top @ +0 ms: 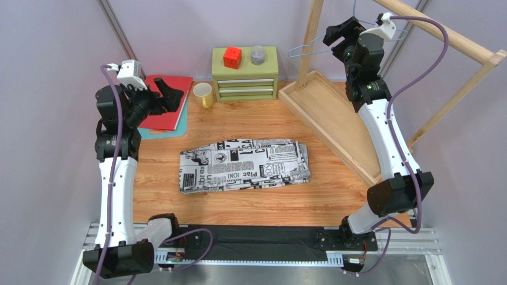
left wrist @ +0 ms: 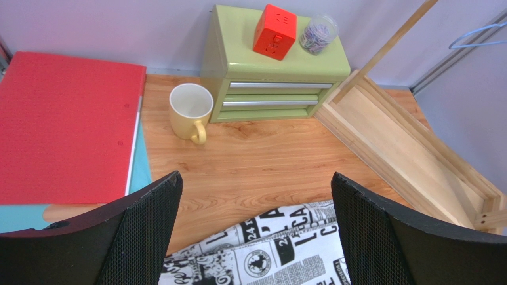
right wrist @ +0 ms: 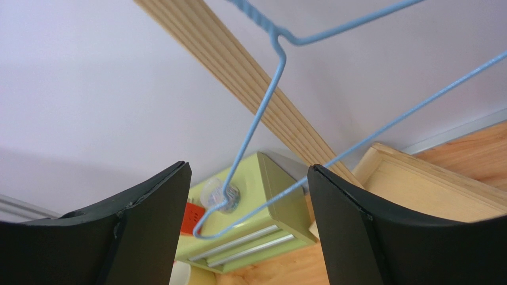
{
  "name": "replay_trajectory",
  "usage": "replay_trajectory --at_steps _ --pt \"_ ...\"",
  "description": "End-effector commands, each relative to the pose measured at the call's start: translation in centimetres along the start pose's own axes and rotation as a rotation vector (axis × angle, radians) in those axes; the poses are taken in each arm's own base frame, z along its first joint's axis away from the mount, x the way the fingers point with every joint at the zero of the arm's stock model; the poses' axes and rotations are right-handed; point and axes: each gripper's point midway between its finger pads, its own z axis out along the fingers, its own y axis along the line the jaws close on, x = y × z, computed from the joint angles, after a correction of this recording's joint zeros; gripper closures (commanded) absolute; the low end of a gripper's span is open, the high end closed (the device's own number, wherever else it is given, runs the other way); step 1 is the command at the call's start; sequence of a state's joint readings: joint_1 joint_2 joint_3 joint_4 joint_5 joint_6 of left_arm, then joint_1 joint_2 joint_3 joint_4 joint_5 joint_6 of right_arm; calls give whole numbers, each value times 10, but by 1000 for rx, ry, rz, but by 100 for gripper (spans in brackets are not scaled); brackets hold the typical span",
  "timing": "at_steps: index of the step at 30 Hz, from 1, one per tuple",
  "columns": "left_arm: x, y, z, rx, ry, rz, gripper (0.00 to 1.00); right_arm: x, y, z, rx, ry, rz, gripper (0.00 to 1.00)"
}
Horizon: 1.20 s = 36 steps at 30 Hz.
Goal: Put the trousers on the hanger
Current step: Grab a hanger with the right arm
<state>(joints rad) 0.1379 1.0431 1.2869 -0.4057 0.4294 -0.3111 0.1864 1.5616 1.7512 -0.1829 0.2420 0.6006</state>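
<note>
I hold my right gripper (right wrist: 247, 169) up, jaws apart, at the thin pale-blue wire hanger (right wrist: 278, 44) to unhook it for the folded newsprint-printed white trousers (top: 244, 165); my left gripper (left wrist: 256, 178) waits wide open.

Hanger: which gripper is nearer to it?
Right. The right gripper is raised and open, with the hanger wire just ahead of it. The left gripper is across the table by the red folder, far from it.
</note>
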Motion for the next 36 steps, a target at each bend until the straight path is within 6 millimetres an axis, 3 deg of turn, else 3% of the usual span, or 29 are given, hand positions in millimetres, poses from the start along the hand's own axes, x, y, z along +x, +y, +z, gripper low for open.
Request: replay_trajectory --at_steps 1,2,6,10,13,16,17,20,30,36 --pt "-10 -8 -6 24 -45 1 0 -31 21 22 -53 -113 173 22" --pt "-10 -8 -7 24 -45 3 0 -34 25 25 -65 -119 201 23" --pt "-10 -8 -6 20 -44 -1 0 -15 18 52 -39 -97 282 24" --pt "-11 -6 -4 16 -44 -2 0 -12 22 64 -58 -94 322 27" --pt "-11 -5 -4 13 -47 8 0 -12 28 65 -83 -90 337 40" --pt "-11 -5 -2 19 -45 2 0 -15 30 65 -99 -92 344 64" --pt "-11 -6 0 25 -44 0 0 -18 32 64 -109 -91 351 81" --pt "-11 -6 1 28 -44 -10 0 -22 40 59 -157 -75 365 100" --pt "-8 -12 1 60 -35 -20 0 -49 81 24 -362 -88 370 100" --pt "-2 -8 1 40 -17 -29 0 -17 86 5 -431 26 321 100"
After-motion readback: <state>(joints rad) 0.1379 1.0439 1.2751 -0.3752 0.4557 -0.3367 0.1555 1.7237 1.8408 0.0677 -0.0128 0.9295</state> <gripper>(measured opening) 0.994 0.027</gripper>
